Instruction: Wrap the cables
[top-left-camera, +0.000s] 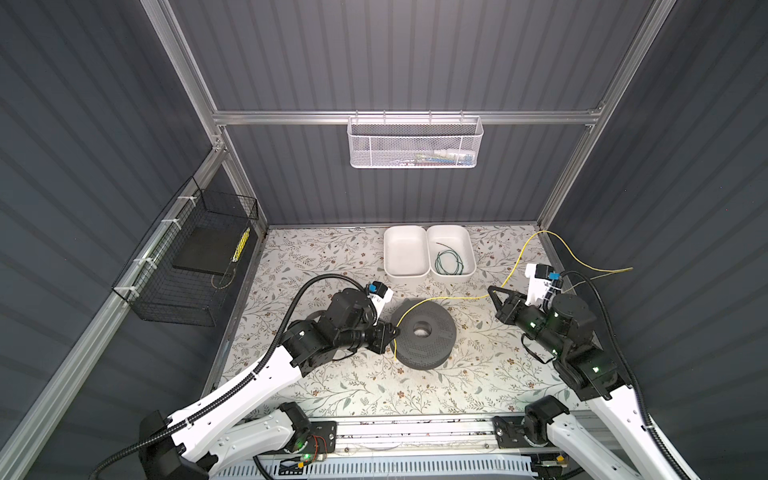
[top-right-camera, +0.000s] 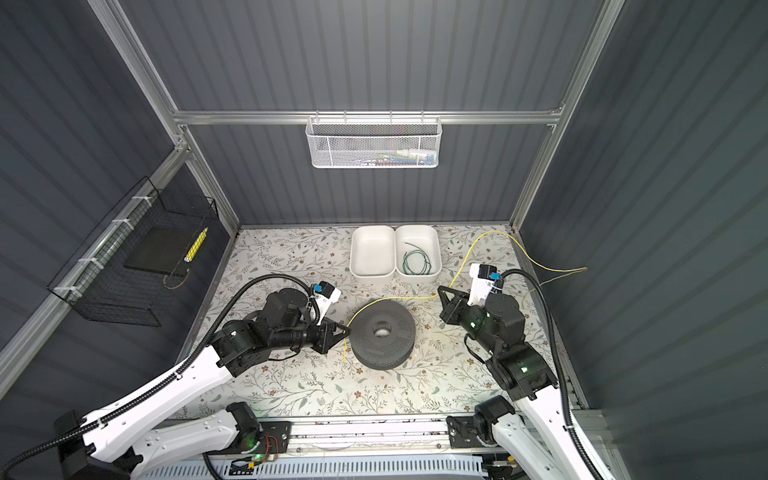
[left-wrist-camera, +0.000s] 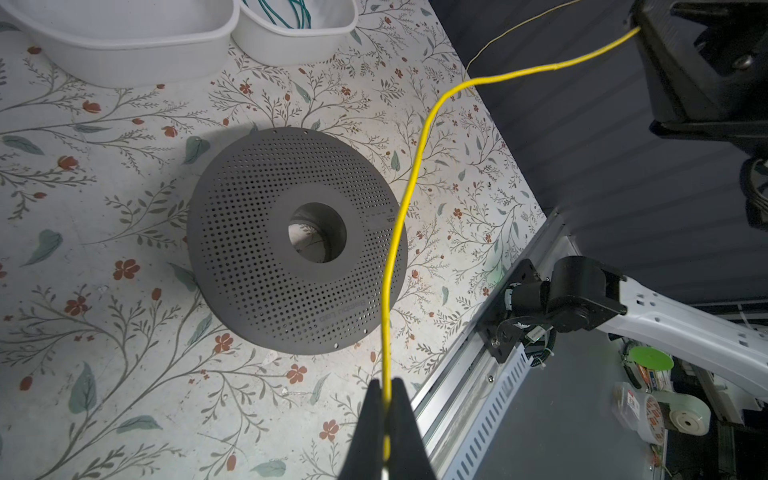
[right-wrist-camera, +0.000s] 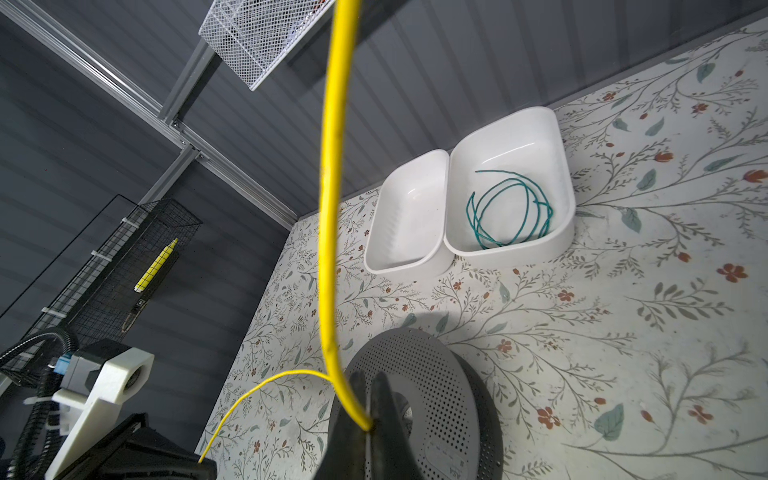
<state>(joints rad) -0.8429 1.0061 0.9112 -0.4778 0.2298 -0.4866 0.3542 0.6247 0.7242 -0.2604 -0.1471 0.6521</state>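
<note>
The yellow cable (top-left-camera: 449, 298) (top-right-camera: 411, 298) runs taut-ish from my left gripper (top-left-camera: 395, 330) (left-wrist-camera: 386, 384) over the far edge of a dark grey perforated spool (top-left-camera: 440, 345) (left-wrist-camera: 249, 249) to my right gripper (top-left-camera: 491, 289) (right-wrist-camera: 369, 378). Both grippers are shut on it. The left one sits at the spool's left rim, with a short tail hanging below it. Beyond the right gripper the cable loops to the back right corner and trails out past the right edge. The green cable (top-left-camera: 451, 264) (right-wrist-camera: 511, 212) lies coiled in the right white tub (top-left-camera: 471, 266).
An empty white tub (top-left-camera: 405, 253) stands beside the one with the green cable, at the back of the floral table. A black wire basket (top-left-camera: 187, 266) hangs on the left wall, a white mesh basket (top-left-camera: 415, 143) on the back rail. An aluminium rail (top-left-camera: 415, 432) borders the front.
</note>
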